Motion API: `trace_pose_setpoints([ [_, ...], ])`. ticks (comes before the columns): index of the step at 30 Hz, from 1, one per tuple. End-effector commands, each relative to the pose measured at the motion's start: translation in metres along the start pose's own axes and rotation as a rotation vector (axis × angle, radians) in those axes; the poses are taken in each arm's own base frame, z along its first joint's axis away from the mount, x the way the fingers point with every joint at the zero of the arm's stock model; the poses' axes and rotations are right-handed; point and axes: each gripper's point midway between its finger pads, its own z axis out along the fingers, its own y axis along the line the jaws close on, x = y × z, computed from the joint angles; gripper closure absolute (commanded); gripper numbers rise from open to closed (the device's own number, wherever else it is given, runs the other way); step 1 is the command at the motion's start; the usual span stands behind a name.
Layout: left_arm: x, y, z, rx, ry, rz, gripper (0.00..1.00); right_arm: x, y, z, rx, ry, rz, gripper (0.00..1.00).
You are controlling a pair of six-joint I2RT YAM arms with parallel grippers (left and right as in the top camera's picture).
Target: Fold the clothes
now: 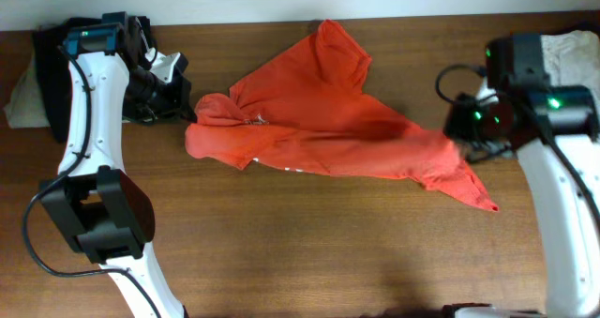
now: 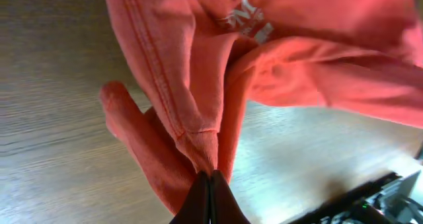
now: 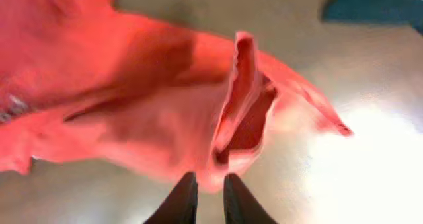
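Overhead, the orange-red T-shirt (image 1: pixel 328 121) lies stretched across the middle of the table (image 1: pixel 309 252). Its long axis runs from 9 o'clock to 4 o'clock, and one corner peaks toward 12. The left gripper (image 1: pixel 184 112) meets its 9 o'clock end and the right gripper (image 1: pixel 457 130) its 3 o'clock end. Dark clothes (image 1: pixel 47 51) sit at 10 o'clock and a pale garment (image 1: pixel 574 53) at 2.

The left wrist view shows white lettering (image 2: pixel 250 22). Here the left jaws are pressed together on a seamed fold.

In the right wrist view the jaws stand a sliver apart, with a folded hem beyond them.
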Motion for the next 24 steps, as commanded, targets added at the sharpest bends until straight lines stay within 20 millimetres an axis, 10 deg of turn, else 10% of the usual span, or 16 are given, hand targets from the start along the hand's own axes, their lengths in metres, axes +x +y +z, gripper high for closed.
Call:
trace_pose_setpoints([
  [1,-0.005,0.003,-0.015,-0.052,-0.052,0.039,1.0,0.029,-0.002,0.017,0.03,0.114,-0.016,0.84],
  [7,-0.009,0.005,-0.015,-0.067,-0.066,0.043,1.0,0.081,0.003,0.084,0.053,0.237,-0.035,0.77],
  [9,-0.007,0.01,-0.015,-0.094,-0.059,0.04,1.0,0.067,0.003,0.088,0.033,0.189,-0.012,0.39],
  [12,-0.007,0.011,-0.015,-0.102,-0.056,0.039,1.0,0.034,-0.005,0.087,0.005,0.089,0.01,0.11],
  [17,-0.008,0.011,-0.015,-0.101,-0.062,0.042,0.99,-0.008,-0.053,0.102,-0.011,0.024,0.102,0.08],
  [24,-0.016,0.005,-0.012,-0.092,-0.088,0.067,1.0,-0.013,-0.039,0.166,-0.229,0.152,0.046,0.21],
])
